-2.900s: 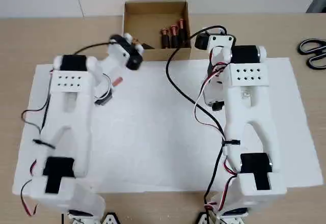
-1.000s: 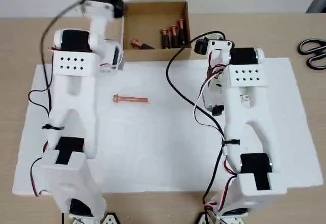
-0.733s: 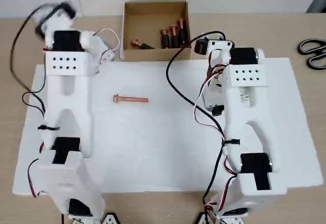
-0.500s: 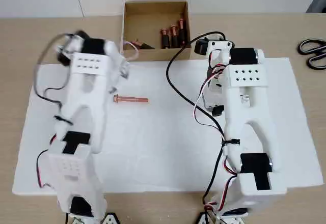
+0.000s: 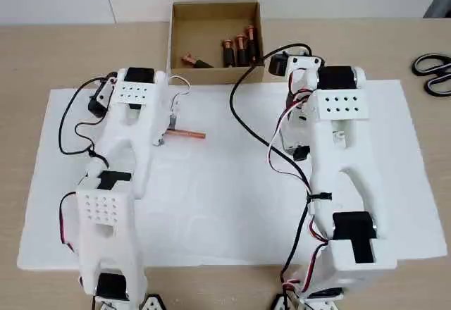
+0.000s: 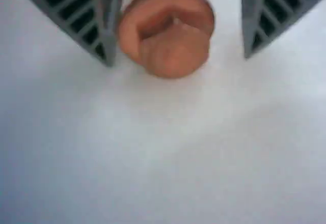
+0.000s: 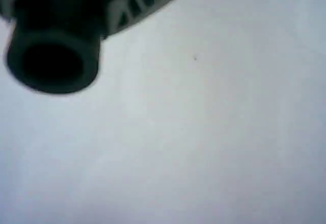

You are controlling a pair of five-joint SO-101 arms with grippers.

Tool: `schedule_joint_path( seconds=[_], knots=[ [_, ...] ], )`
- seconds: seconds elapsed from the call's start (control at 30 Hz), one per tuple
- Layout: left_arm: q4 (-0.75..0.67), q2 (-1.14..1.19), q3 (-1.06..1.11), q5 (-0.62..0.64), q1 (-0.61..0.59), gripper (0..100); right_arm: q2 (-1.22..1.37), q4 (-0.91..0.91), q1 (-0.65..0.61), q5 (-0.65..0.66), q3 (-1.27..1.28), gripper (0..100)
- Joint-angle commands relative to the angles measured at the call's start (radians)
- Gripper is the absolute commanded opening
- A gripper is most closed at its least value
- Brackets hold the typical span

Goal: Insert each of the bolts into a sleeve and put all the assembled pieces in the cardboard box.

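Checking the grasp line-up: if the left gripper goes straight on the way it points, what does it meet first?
Most likely the head of the copper bolt, which sits between the fingers of the open left gripper; the white sheet lies right behind it, though depth is unclear.

Place: robotics lab bench.
Signs: white plastic robot arms (image 5: 338, 148) with loose wires are standing on a pale wooden tabletop (image 5: 70, 49); black-handled scissors (image 5: 433, 65) are lying upper right.
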Motion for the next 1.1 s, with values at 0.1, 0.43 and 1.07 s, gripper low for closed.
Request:
schedule_joint_path(
  seconds=[0.1, 0.43, 1.07],
  knots=[
    [-0.014, 0.005, 0.005, 0.003, 0.002, 13, -0.059, -0.001, -0.004, 0.006, -0.005, 0.4],
    [0.032, 0.005, -0.087, -0.058, 0.002, 1, -0.059, -0.001, -0.004, 0.006, -0.005, 0.4],
    [0.221, -0.077, -0.545, -1.154, 0.064, 1, -0.073, 0.001, -0.004, 0.012, -0.034, 0.4]
  ],
)
